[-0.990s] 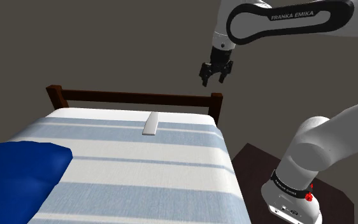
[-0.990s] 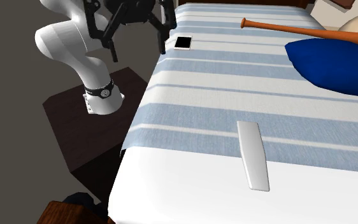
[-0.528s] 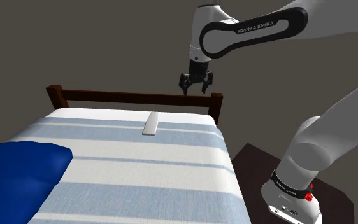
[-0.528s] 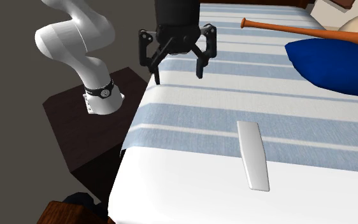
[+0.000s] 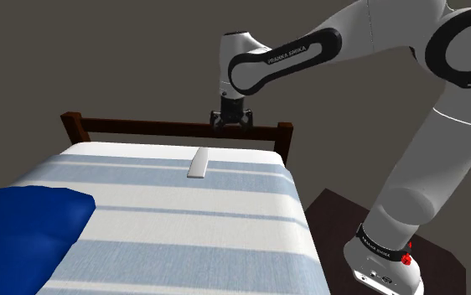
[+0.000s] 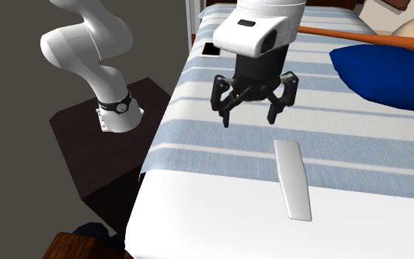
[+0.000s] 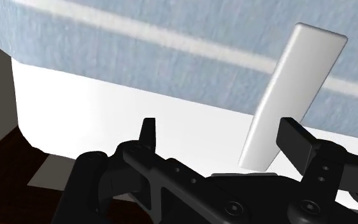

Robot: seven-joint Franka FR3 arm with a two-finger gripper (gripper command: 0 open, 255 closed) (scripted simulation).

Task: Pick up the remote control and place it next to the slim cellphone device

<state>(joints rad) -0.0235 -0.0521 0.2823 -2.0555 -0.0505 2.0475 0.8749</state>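
Above striped bed, gripper spread near remote; pillow, bat, phone farther off.

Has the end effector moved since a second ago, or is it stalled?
Yes. In the second exterior view the end effector has travelled from beside the cellphone along the bed toward the white remote.
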